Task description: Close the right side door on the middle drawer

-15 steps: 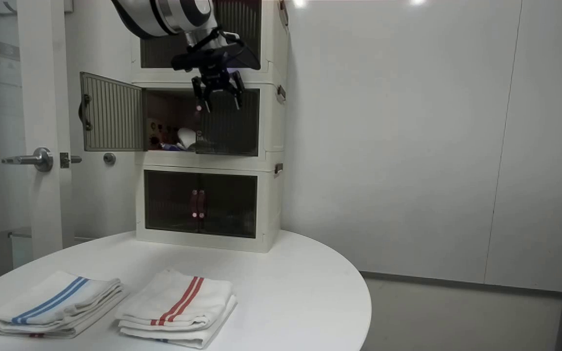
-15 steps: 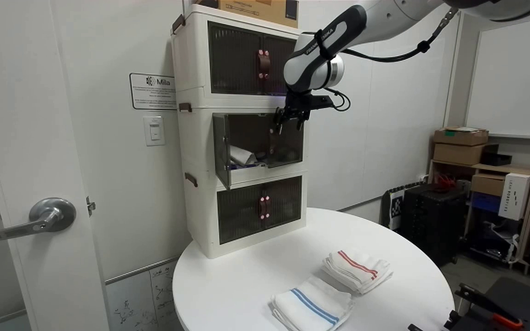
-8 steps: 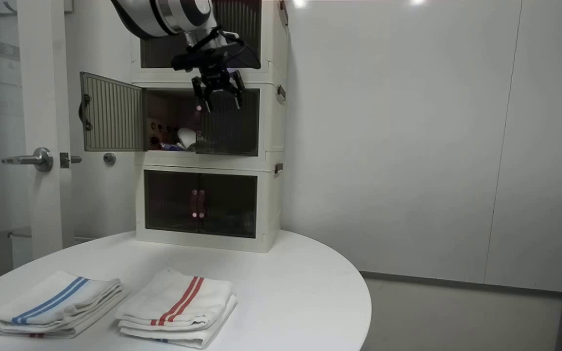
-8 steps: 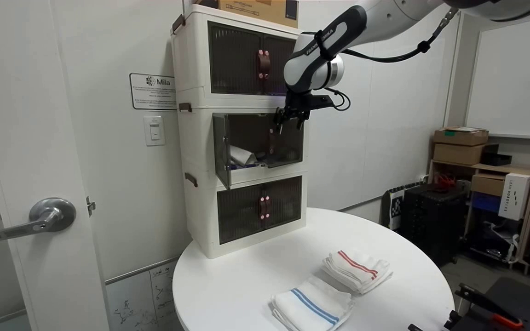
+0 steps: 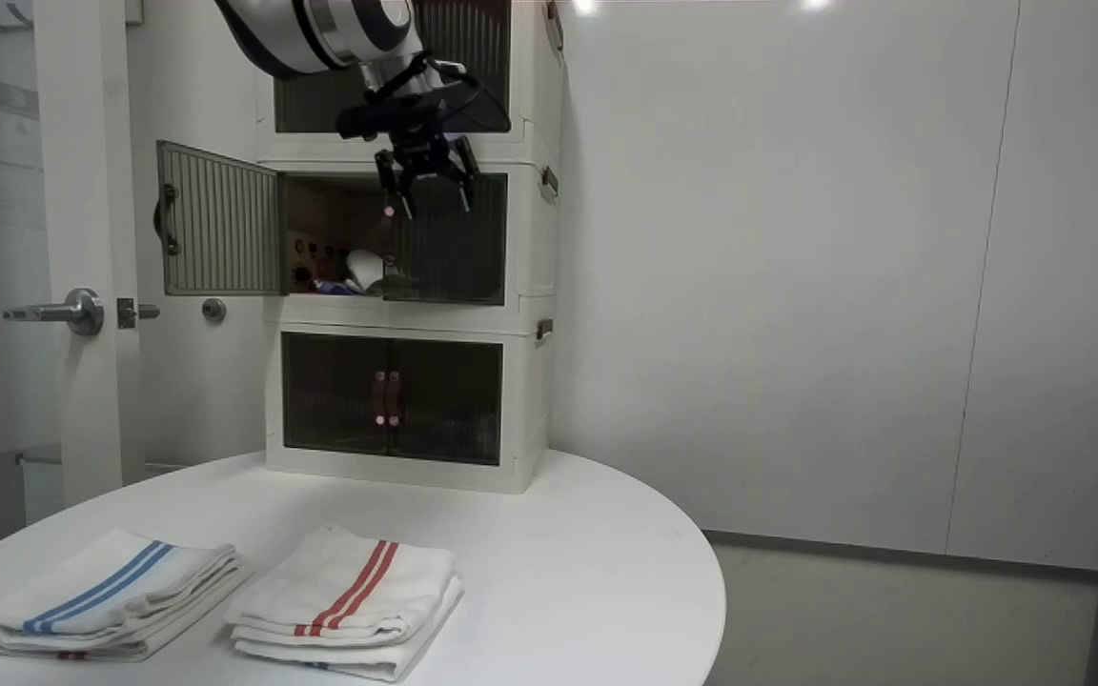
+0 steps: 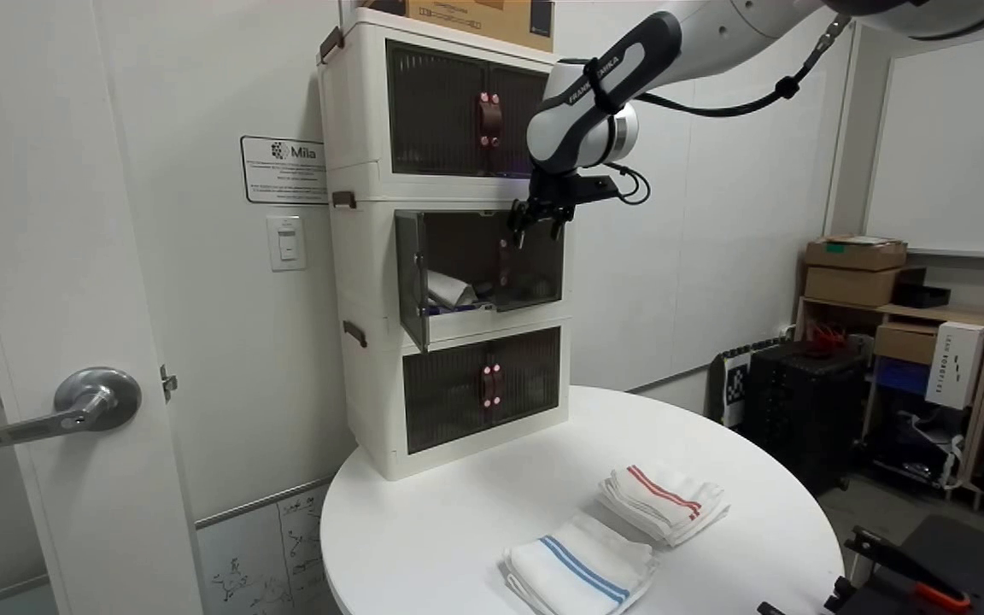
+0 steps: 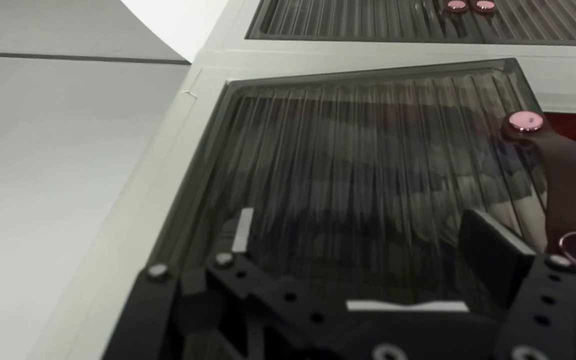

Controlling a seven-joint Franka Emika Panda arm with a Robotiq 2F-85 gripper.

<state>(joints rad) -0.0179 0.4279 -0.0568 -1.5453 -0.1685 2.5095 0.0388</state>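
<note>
The step in hand looks like lining up for the closing push: the Robotiq gripper [image 5: 436, 202] hangs in front of the right side door [image 5: 454, 257], its fingers spread well apart and nothing held between them. That smoky grey panel covers the right half of the front of the middle drawer [image 5: 537, 243], hinged at its outer edge. It is nearly home, but in the wrist view its free edge, carrying the dark brown strap handle [image 7: 572, 185], stands slightly out from the frame, so I judge the closing unfinished. Whether a fingertip touches the panel, I cannot tell. The matching left door [image 5: 222, 221] stands wide open and is not the one asked for. The next move calls, I think, for a steady forward press close to the strap handle, where leverage is best, until the panel sits flush; no grasp seems needed. Pressing near the hinge would turn it poorly, and a finger could snag the strap.
</note>
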